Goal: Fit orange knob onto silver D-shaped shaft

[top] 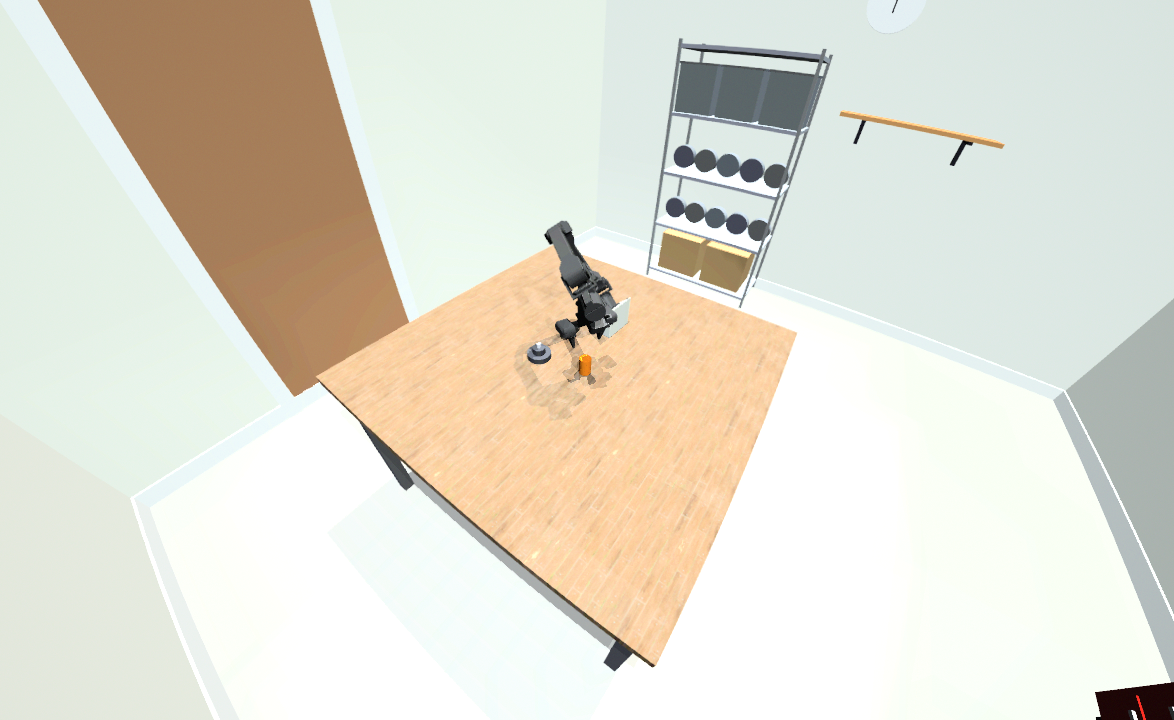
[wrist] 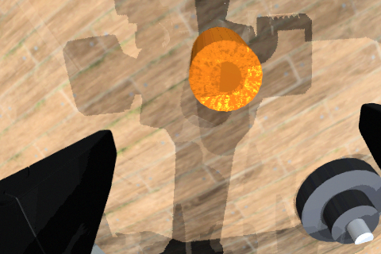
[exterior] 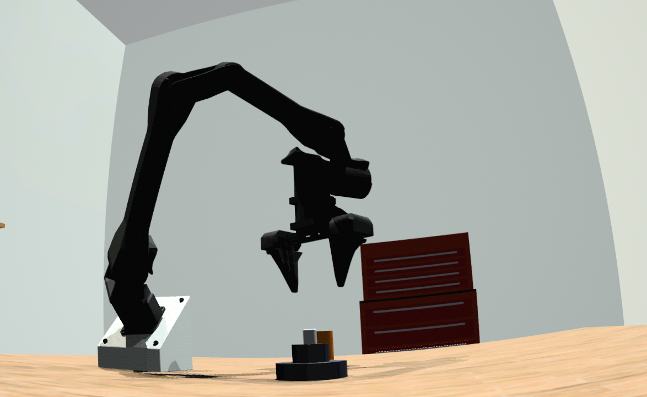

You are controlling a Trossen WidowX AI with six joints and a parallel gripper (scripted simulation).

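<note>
The orange knob [top: 584,364] [exterior: 327,341] [wrist: 225,71] stands upright on the wooden table [top: 573,501], its hole hidden underneath. The dark round pedestal [top: 537,354] [exterior: 311,369] [wrist: 317,202] with the silver shaft [exterior: 309,336] [wrist: 363,232] stands a short way beside the knob, apart from it. My gripper [top: 584,333] [exterior: 316,286] [wrist: 238,129] is open and empty. It points straight down and hangs well above the knob, roughly over it. In the exterior view the pedestal half hides the knob.
The arm's white base mount [top: 618,313] [exterior: 143,340] sits on the table behind the knob and pedestal. A red tool chest [exterior: 417,291] stands beyond the table, and a metal shelf rack [top: 734,170] stands against the far wall.
</note>
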